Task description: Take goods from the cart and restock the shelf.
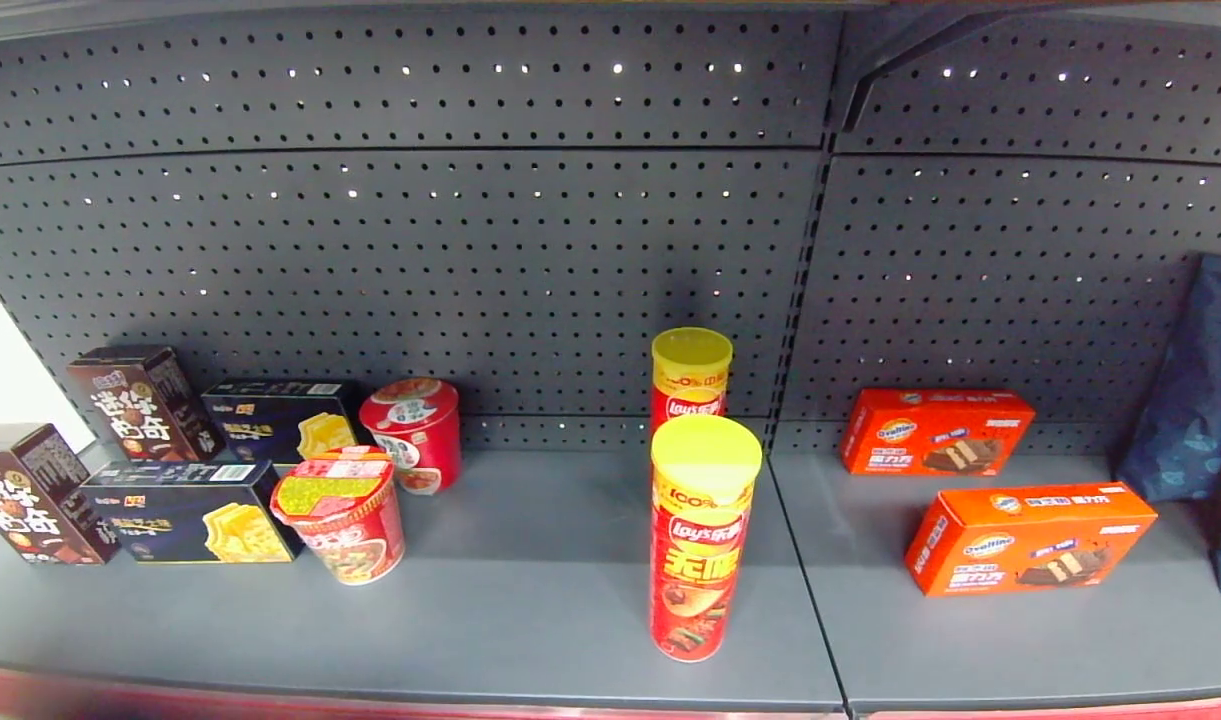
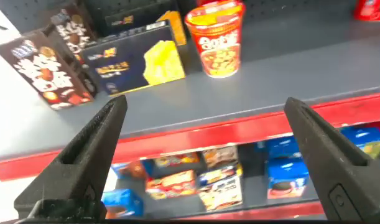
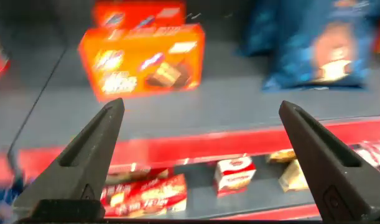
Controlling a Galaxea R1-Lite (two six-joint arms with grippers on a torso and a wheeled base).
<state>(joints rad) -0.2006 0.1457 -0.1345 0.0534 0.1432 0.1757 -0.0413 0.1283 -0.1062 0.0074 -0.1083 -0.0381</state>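
Shelf (image 1: 530, 610): grey, lower frame.
Chip cans (image 1: 703, 540): two, upright, centre of shelf, one behind the other.
Orange boxes (image 1: 1030, 535): two, right.
Left gripper (image 2: 205, 104): jaws wide, empty.
Right gripper (image 3: 200, 107): jaws wide, empty.

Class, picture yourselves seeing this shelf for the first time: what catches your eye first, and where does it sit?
The tall red chip can with a yellow lid stands upright at the middle of the shelf, a second can behind it. To its right lies a bright orange box, another orange box behind it.
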